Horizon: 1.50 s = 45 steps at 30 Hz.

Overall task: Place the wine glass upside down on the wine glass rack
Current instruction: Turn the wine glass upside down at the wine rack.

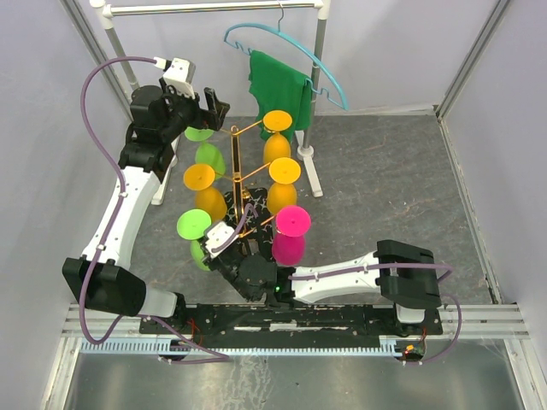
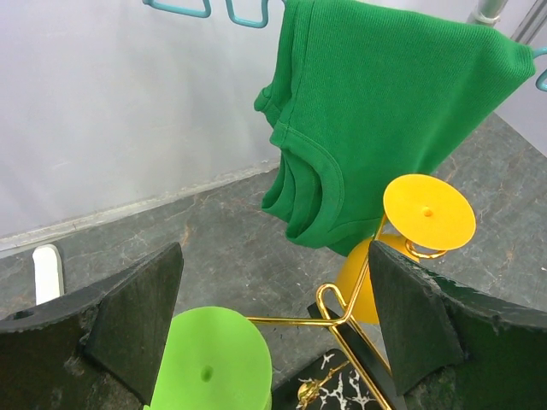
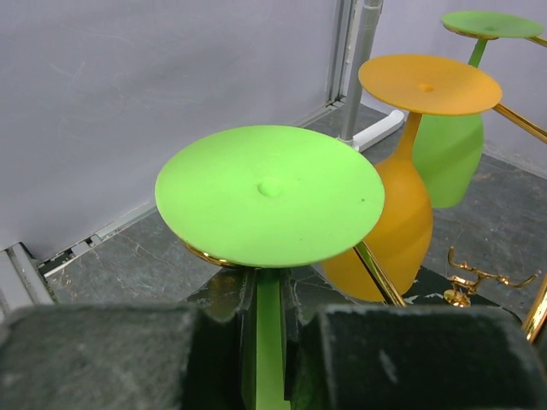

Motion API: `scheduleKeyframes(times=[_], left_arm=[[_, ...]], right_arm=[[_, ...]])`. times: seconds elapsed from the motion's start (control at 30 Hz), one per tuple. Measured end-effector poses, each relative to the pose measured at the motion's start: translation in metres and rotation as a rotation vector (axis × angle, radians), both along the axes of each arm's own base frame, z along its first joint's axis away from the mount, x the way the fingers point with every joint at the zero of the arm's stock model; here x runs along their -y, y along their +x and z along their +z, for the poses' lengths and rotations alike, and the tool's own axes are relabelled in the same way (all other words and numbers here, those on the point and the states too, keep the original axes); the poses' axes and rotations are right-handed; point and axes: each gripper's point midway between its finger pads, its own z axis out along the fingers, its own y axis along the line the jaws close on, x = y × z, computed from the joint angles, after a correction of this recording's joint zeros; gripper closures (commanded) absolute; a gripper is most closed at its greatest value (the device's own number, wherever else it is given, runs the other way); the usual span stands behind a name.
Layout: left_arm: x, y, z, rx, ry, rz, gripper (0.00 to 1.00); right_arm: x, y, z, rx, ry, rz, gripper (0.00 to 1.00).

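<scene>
Grey stone-patterned table (image 1: 385, 188) with a white tubular clothes rail (image 1: 214, 7) at the far edge. On the rail hang a teal hanger (image 1: 316, 64) and a green knitted shirt (image 1: 278, 85). The left arm (image 1: 120, 205) reaches far forward from its near-left base, elbow high, with the wrist turned right toward the rack top. The right arm (image 1: 342, 278) lies low and stretches left across the near edge, its wrist at the near side of the rack. The gold metal tree-like wine glass rack (image 1: 235, 158), on a black white-veined square base, stands mid-table and carries several inverted glasses. These include a pink glass (image 1: 291, 239) on the near right and an orange glass (image 3: 402, 213) just behind the task glass. The lime-green plastic wine glass (image 1: 193, 224) is on the near-left rack arm, upside down, with its round foot uppermost. In the right wrist view a gold curl shows just beneath the foot rim. The right gripper (image 3: 272, 320) is clamped on this glass's stem, directly under the foot. The left gripper (image 2: 275, 256) hovers with its fingers (image 2: 137, 316) spread wide and holds nothing. It is above the foot of a second lime-green glass (image 2: 209, 367) on the far-left arm and not touching it.
</scene>
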Motion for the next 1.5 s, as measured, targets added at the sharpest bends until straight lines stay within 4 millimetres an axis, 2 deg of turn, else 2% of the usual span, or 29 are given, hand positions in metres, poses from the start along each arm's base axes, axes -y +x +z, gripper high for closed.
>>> scheduleKeyframes(times=[0.73,1.23,1.5], left_arm=[[-0.001,0.001,-0.005,-0.008,-0.001,0.002,0.05],[-0.002,0.001,-0.004,-0.006,-0.004,0.004,0.05],[-0.001,0.001,-0.006,-0.008,-0.011,0.005,0.05]], right_arm=[[-0.016,-0.022,-0.001,0.055,0.008,0.155,0.93],[-0.014,-0.021,0.0,0.046,0.024,0.134,0.92],[-0.019,-0.021,0.002,0.073,0.093,0.137,0.9]])
